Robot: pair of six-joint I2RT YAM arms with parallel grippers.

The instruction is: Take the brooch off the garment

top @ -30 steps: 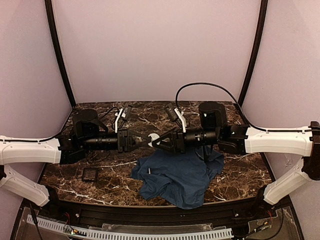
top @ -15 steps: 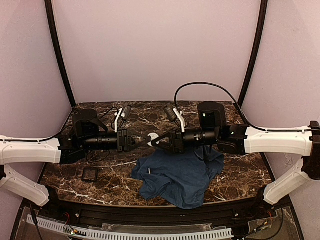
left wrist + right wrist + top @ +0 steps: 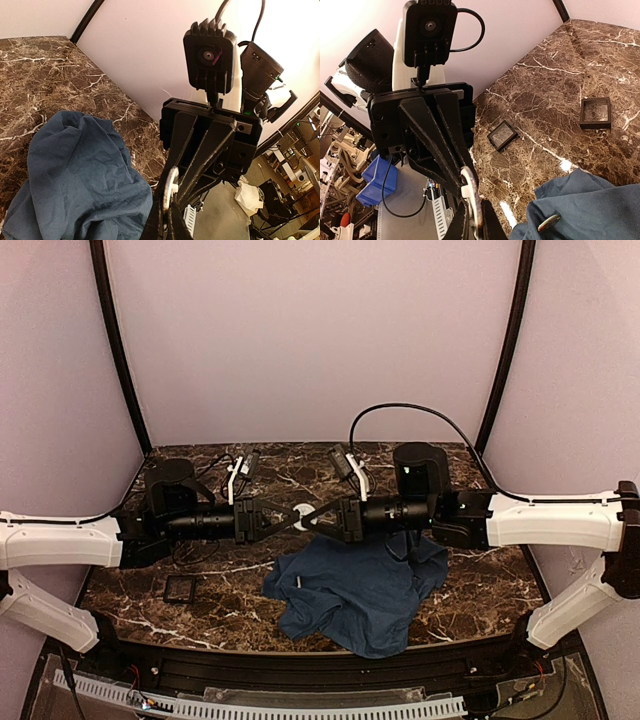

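Brooch (image 3: 306, 513) sits pinched in mid-air above the worktop (image 3: 200, 565), where your left end effector (image 3: 296, 518) and right end effector (image 3: 315, 517) meet tip to tip, both clamped on it, with the crumpled blue garment (image 3: 355, 590) lying separately below.

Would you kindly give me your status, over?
Left tool and right tool both shut on brooch, midair. Brooch off blue cloth. Nothing in the way.
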